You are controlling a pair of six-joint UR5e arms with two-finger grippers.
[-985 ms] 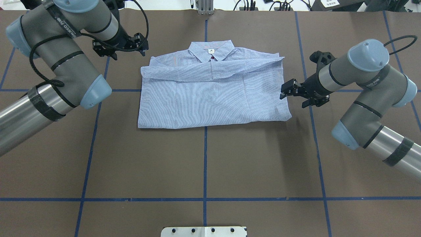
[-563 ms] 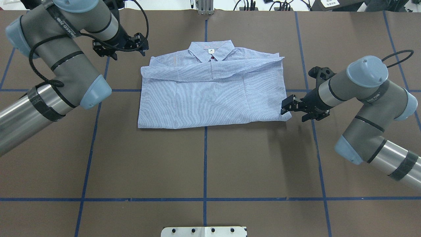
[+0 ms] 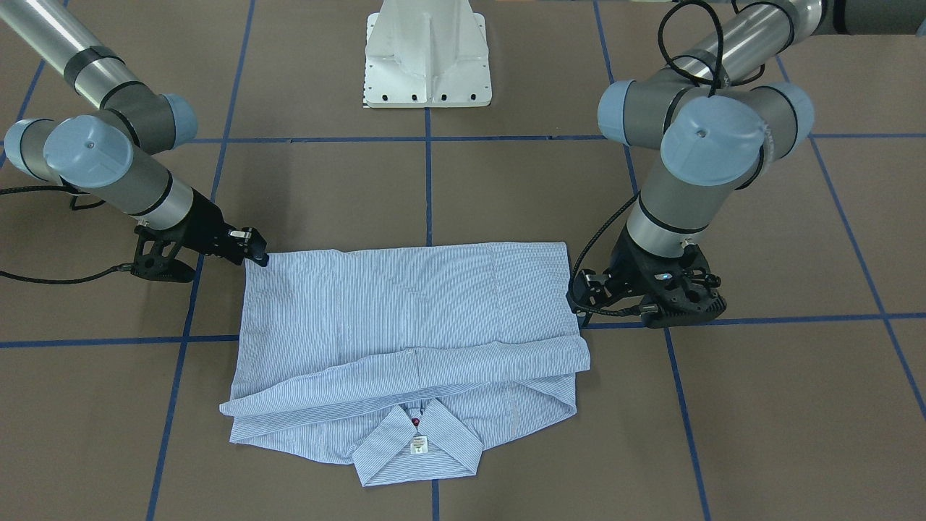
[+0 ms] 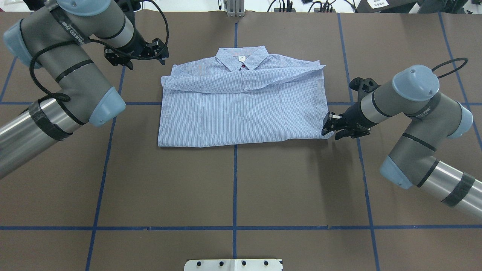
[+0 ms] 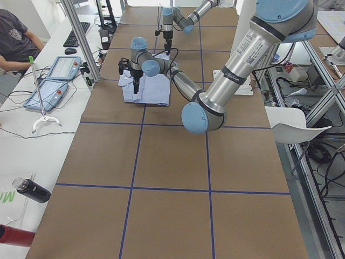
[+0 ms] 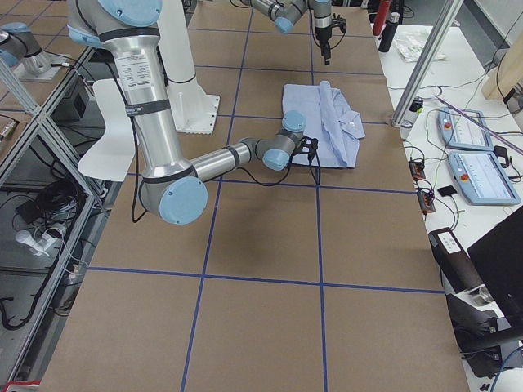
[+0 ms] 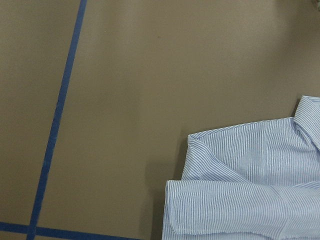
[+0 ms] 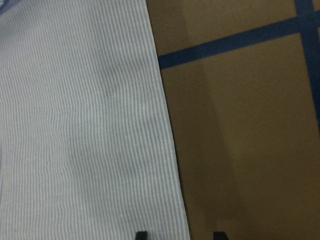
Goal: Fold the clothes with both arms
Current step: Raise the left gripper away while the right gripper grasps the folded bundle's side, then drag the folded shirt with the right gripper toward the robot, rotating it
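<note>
Matte brown table [image 4: 233, 188], folded pinstriped cotton shirt [image 4: 241, 116]

A robotics lab, seen from beside the rig

Two silver-grey tubular robot arms [image 4: 75, 75] with light blue joint caps are mounted on a white metal pedestal base [image 3: 428, 58], at a long table covered in brown paper [image 4: 301, 180] and marked into squares by blue tape lines [image 4: 234, 180]. Bare aluminium frame posts [image 5: 82, 40] edge it. Alongside runs a white bench [image 5: 16, 156] carrying grey-blue handheld control pendants with red stop buttons [image 5: 63, 67] and a black keyboard [image 5: 78, 33], and a person in a dark grey T-shirt [image 5: 13, 35] sits there
</note>
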